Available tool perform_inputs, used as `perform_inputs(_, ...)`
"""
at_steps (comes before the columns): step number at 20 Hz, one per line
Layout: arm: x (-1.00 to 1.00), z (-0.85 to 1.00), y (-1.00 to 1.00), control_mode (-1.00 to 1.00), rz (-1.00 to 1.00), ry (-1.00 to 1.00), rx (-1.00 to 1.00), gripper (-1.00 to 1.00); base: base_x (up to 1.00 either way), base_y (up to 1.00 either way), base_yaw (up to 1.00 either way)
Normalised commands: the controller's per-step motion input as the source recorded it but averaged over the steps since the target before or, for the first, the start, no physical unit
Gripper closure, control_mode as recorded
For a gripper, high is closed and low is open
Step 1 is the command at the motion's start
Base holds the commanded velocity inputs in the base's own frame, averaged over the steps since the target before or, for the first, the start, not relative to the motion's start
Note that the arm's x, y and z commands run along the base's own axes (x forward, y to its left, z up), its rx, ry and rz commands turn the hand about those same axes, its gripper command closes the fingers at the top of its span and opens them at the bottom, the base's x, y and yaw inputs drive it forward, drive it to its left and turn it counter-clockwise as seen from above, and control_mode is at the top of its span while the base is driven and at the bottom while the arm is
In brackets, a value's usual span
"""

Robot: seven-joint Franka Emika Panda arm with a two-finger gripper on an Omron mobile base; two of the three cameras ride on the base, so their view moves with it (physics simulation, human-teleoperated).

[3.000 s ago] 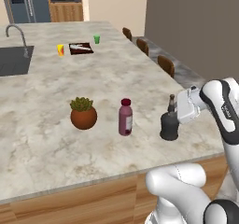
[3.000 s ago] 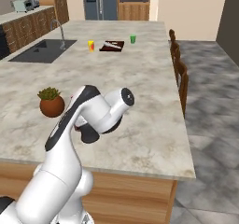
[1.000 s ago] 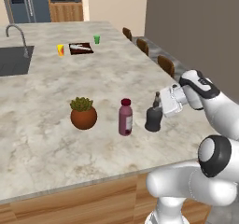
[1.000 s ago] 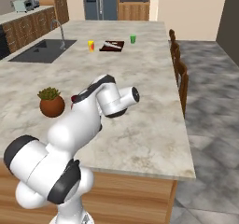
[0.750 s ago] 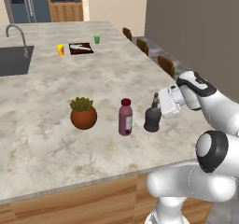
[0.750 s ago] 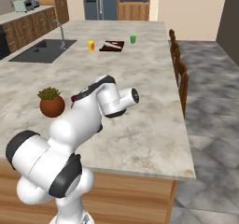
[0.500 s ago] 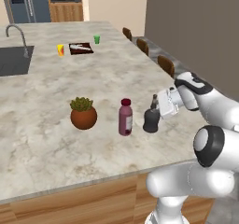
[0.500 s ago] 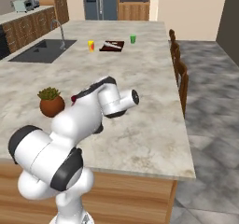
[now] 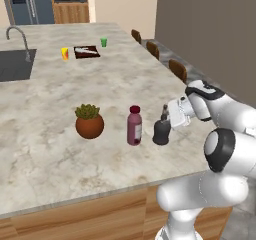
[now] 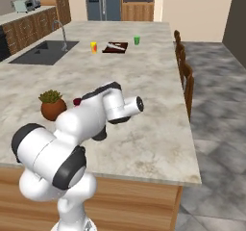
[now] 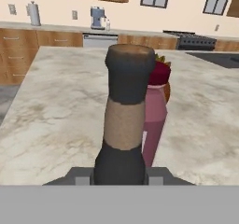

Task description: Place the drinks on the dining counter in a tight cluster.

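My gripper (image 9: 168, 120) is pinched on the squat black bottle (image 9: 160, 129), fingers either side of its body just below the tan-banded neck (image 11: 124, 125). Bottle upright, base just above the dining counter (image 9: 45, 149), near the front edge. Dark-red bottle with maroon cap (image 9: 134, 126) stands just beside it to my left, a small gap between them; in the hand view it sits directly behind the black one (image 11: 154, 111). Potted plant in a round brown pot (image 9: 89, 122) is further left, apart from both. Yellow cup (image 9: 65, 53), green cup (image 9: 104, 42) and a dark board (image 9: 86, 51) are well away at the far end. Sink (image 9: 14, 66) at far left.
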Motion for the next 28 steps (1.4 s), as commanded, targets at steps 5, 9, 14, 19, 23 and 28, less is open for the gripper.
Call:
perform_inputs(5,0.17,0.0,0.14,-1.0,0.0,0.0,0.0,1.0,0.0,0.0,0.0)
perform_inputs(9,0.24,0.0,0.15,-1.0,0.0,0.0,0.0,1.0,0.0,0.0,0.0)
perform_inputs(14,0.22,0.0,0.1,-1.0,0.0,0.0,0.0,1.0,0.0,0.0,0.0)
perform_inputs(19,0.12,-0.13,0.02,-1.0,0.0,0.0,0.0,1.0,0.0,0.0,0.0)
perform_inputs(23,0.04,-0.19,0.0,-1.0,0.0,0.0,0.0,1.0,0.0,0.0,0.0)
perform_inputs(28,0.11,-0.13,0.0,-1.0,0.0,0.0,0.0,1.0,0.0,0.0,0.0)
